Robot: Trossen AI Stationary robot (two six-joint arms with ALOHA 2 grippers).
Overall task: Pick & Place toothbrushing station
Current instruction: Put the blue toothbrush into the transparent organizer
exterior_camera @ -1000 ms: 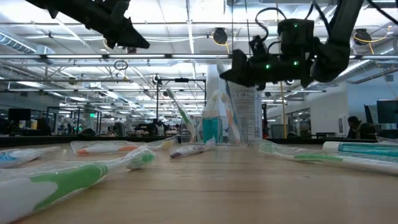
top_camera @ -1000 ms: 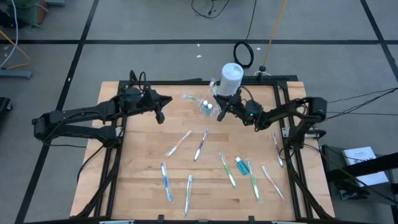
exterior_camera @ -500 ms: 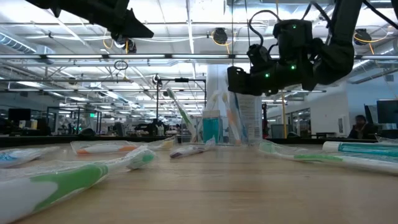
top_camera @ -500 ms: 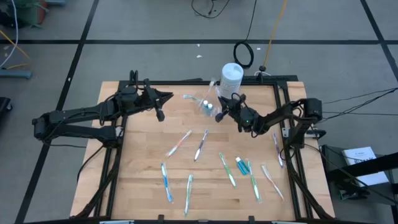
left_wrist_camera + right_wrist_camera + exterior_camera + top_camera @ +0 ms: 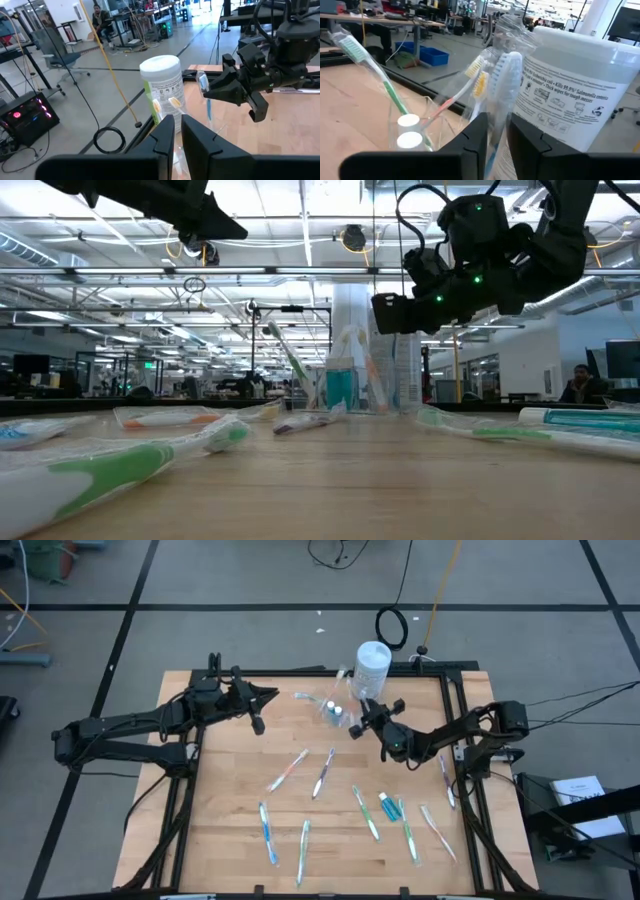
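High view: wooden bench [image 5: 220, 790]. The clear cup [image 5: 333, 711] stands at the far middle of the bench, just left of and touching or nearly touching the white canister [image 5: 371, 666]. Brush heads and two blue tubes stand in the cup. The right gripper [image 5: 372, 720] hangs just right of the cup, near side of the canister. The left gripper [image 5: 258, 712] hovers over the far left of the bench, well apart from the cup. Loose toothbrushes [image 5: 323, 772] lie scattered over the middle and near bench; one blue tube [image 5: 384, 805] lies among them at near right.

Low view: the cup [image 5: 340, 385] with upright brushes sits at the far edge, the canister [image 5: 398, 375] beside it on the right. The right gripper [image 5: 400, 310] is above the bench at canister height. Wrapped toothbrushes [image 5: 120, 465] lie in the near foreground.

Left wrist view: left jaws [image 5: 177, 131] stand a narrow gap apart with nothing between them. Canister [image 5: 162, 82] ahead.

Right wrist view: right jaws [image 5: 495, 131] slightly parted; a wrapped blue toothbrush [image 5: 504, 75] stands in the gap, head up. I cannot tell whether the jaws clamp it. Cup [image 5: 415, 127] and canister [image 5: 570, 85] are close ahead.
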